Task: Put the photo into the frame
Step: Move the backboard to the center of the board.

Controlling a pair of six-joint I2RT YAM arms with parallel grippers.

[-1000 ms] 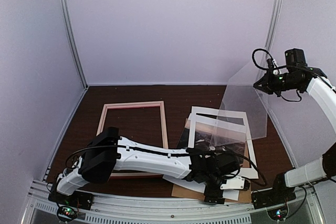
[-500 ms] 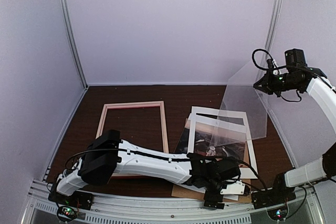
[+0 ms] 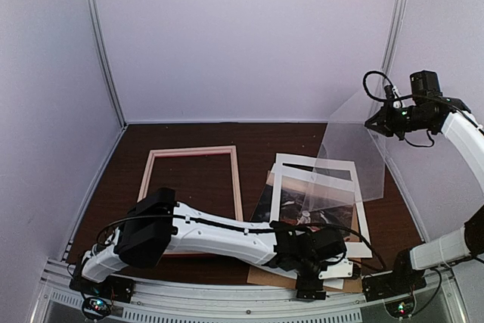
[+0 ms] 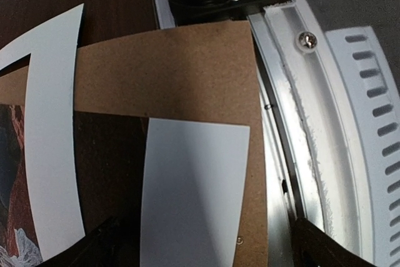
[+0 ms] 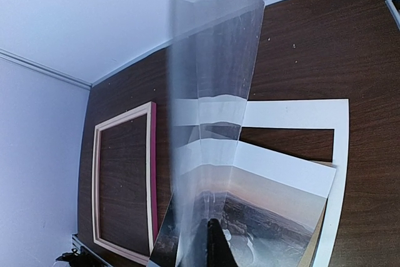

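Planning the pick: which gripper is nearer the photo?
Left. The left gripper hovers low at the near edge of the photo, open; the right gripper is raised high to its right, shut on a clear sheet.

Frame [image 3: 193, 150] lies flat on the table [image 3: 189, 134], left of centre. Just right of it is the pile: the backing board [image 4: 187, 60] underneath, reaching to the near edge, with the window mat [image 3: 314, 163] across it. The photo [image 3: 291, 198] lies askew in the mat's opening. The photo's white border rests on the board's near end, with the left tool [image 4: 203, 248] low over it. High on the right, the right tool [image 3: 382, 122] hangs a clear sheet [image 3: 355, 149] above the pile's far right corner.
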